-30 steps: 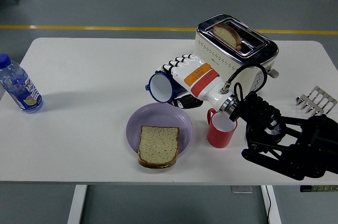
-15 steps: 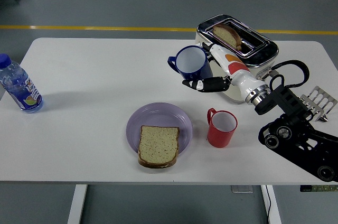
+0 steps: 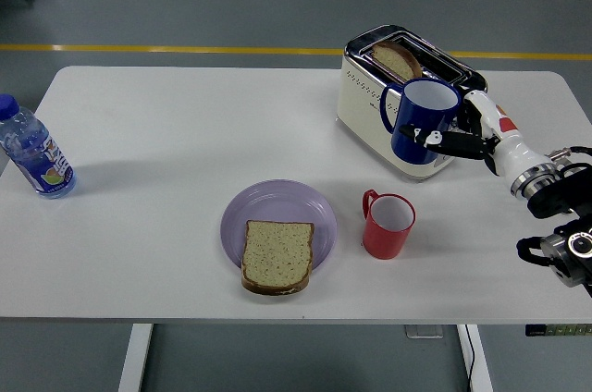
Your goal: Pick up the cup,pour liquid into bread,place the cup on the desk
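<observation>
Blue cup (image 3: pixel 424 120) showing white inside; red cup (image 3: pixel 388 226) at 5 o'clock; lilac plate (image 3: pixel 274 201); cream-and-chrome toaster (image 3: pixel 370 104); white table (image 3: pixel 185 142).

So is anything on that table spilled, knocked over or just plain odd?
Nothing looks spilled or toppled. The one oddity is the bread slice: it hangs over the near rim of the purple plate rather than lying centred. The right hand holds the blue cup upright in front of the toaster.
</observation>
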Available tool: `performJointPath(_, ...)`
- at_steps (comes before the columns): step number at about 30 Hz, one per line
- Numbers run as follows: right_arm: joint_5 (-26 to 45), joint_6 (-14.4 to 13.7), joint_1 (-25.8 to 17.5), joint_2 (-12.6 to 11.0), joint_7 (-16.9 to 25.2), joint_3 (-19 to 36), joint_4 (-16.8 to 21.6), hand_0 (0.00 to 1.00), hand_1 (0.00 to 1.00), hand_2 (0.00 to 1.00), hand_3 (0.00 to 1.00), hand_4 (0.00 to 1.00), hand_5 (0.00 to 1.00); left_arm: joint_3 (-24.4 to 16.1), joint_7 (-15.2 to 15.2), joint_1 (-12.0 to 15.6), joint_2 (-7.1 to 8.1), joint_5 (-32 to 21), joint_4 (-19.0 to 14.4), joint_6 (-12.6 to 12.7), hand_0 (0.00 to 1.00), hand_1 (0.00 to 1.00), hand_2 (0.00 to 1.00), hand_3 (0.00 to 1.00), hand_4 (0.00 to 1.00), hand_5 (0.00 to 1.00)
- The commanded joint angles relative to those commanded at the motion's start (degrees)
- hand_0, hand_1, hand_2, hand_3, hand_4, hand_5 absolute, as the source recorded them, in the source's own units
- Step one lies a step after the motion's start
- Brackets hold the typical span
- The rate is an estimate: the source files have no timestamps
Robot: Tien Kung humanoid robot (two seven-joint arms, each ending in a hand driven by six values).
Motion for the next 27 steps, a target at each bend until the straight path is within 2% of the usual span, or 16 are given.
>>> performJointPath(4,-2.54,-1.28,-3.13,0.56,1.02,4.38,-0.24,0.419,0.389,0.532,0.564,0.654,0.002,0.14,0.01,0.10,-0.06,-0.06,0.01,0.04,0.670,0.740,0.741,0.640,0.405,0.998)
performJointPath(12,-5.54,-3.72,-7.50,1.34,3.51,9.38,-0.83,0.422,0.387,0.532,0.565,0.647,0.002,0.69,-0.01,0.31,-0.08,-0.02,0.03,0.04,0.670,0.740,0.741,0.640,0.405,0.998)
performJointPath(16,-6.46,-4.59,-9.24,1.49,4.34,10.06,-1.32,0.431,0.388,0.531,0.565,0.641,0.002,0.71,-0.02,0.33,-0.07,0.02,0.03,0.02,0.670,0.740,0.741,0.640,0.405,0.998)
performJointPath(21,-8.49,-6.59,-12.39,2.88,6.39,10.54,-3.20,0.431,0.388,0.531,0.565,0.641,0.002,0.93,-0.02,0.44,-0.06,0.04,0.03,-0.01,0.670,0.740,0.741,0.640,0.405,0.998)
performJointPath(27,-11.69,-11.36,-13.57,4.92,11.12,9.41,-6.57,0.439,0.390,0.532,0.564,0.637,0.002,0.98,-0.01,0.43,-0.11,0.02,0.00,0.01,0.670,0.740,0.741,0.640,0.405,0.998)
